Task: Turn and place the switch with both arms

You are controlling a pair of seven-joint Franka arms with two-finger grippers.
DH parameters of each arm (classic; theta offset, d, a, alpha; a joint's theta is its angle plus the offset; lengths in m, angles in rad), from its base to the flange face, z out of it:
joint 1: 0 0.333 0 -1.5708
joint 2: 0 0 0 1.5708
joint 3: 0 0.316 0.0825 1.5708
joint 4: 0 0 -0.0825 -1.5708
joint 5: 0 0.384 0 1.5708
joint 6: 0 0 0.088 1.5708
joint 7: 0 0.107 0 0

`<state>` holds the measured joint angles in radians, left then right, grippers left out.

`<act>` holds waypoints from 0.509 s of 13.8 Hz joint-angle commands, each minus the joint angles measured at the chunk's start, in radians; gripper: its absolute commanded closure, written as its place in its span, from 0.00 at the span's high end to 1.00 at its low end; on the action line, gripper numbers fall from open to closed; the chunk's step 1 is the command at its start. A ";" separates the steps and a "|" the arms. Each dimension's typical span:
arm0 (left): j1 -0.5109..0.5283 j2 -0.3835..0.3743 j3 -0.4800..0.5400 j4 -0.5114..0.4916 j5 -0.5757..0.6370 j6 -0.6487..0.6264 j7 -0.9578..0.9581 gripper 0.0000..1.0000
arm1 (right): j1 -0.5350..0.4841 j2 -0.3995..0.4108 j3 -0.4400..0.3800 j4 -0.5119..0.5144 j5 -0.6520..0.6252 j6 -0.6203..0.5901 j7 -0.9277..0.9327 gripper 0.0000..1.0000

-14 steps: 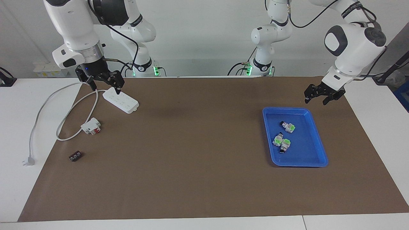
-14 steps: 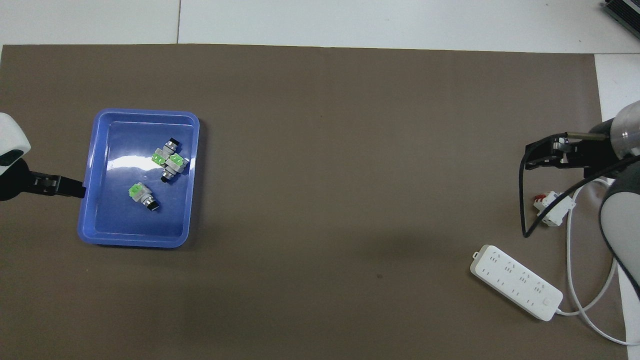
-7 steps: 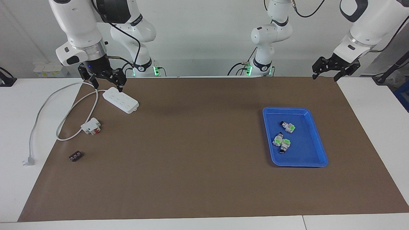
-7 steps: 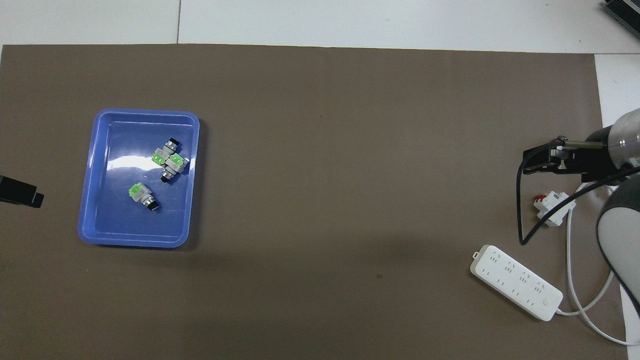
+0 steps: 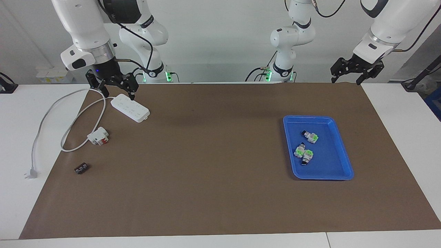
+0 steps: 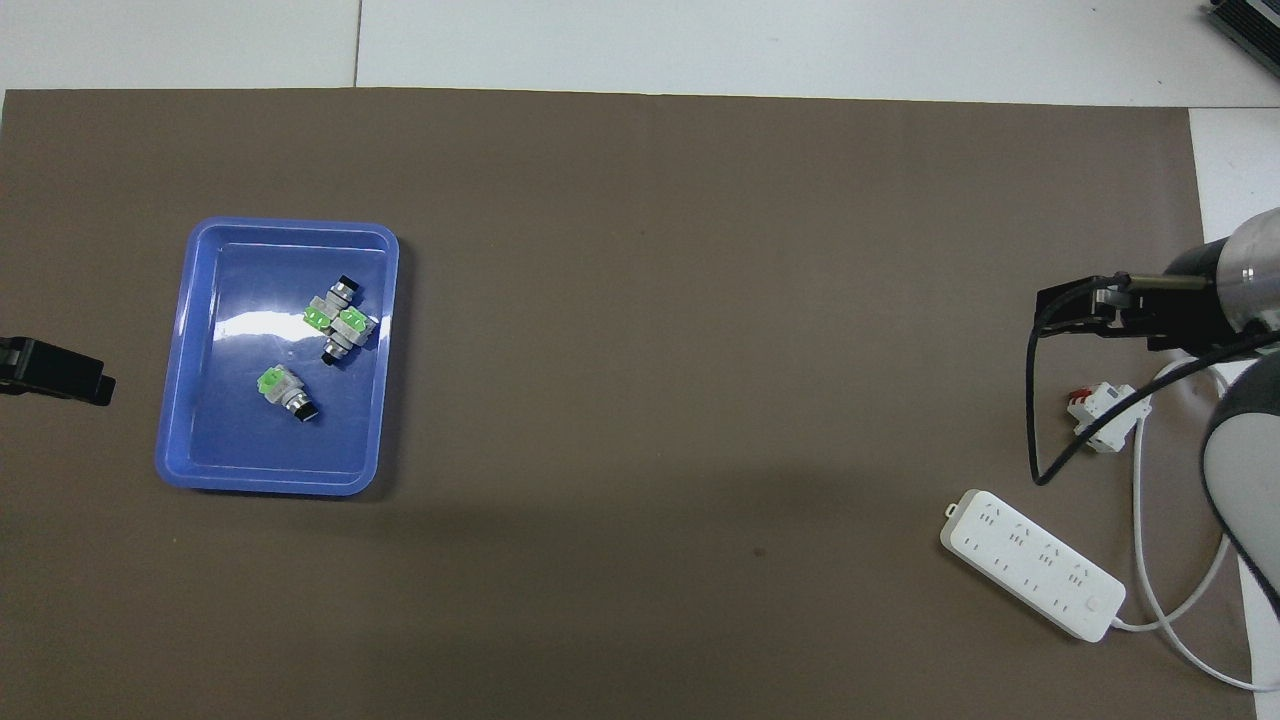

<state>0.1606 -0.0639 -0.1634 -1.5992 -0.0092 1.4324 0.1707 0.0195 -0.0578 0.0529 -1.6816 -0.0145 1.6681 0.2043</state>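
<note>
Wide open and empty at the left gripper (image 5: 346,80), raised over the tray's side of the mat, toward the left arm's end. Equally spread and empty at the right gripper (image 5: 119,92), hanging above the mat near the white-and-red block.

Down in the tray (image 5: 324,178): three switches, one alone (image 5: 310,136) nearer the robots, a touching pair (image 5: 303,153) farther out. Only green showing on all three, no orange, so impossible to tell which is the task's.

Likely light, rigid plastic and metal, not fragile, but small and prone to roll or twist on the round knob end. Best pinched across the flat sides of the grey body, clear of the knob and the coloured block. Harder to take cleanly from the pair, with bodies touching. Probably slick on the glossy tray floor, so liable to skid under a glancing finger.

Brown mat (image 5: 213,165) over a white table (image 5: 20,137), plenty of bare room mid-table. At the right arm's end, a white-and-red block (image 5: 98,136) and a small black part (image 5: 81,168). Plain white wall and the arms' bases at the robots' end.
</note>
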 commanded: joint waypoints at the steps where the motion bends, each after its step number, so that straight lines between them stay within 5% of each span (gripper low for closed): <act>1: -0.038 0.010 0.016 0.005 0.021 0.028 -0.022 0.99 | -0.007 -0.007 -0.001 -0.007 0.016 -0.002 -0.037 0.98; 7: -0.334 0.010 0.312 -0.011 0.018 0.077 -0.022 0.99 | -0.021 -0.005 0.001 -0.006 0.018 -0.001 -0.033 1.00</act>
<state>-0.1018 -0.0505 0.0843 -1.6002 -0.0091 1.4844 0.1633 0.0159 -0.0578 0.0509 -1.6819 -0.0147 1.6679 0.1990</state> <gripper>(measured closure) 0.009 0.000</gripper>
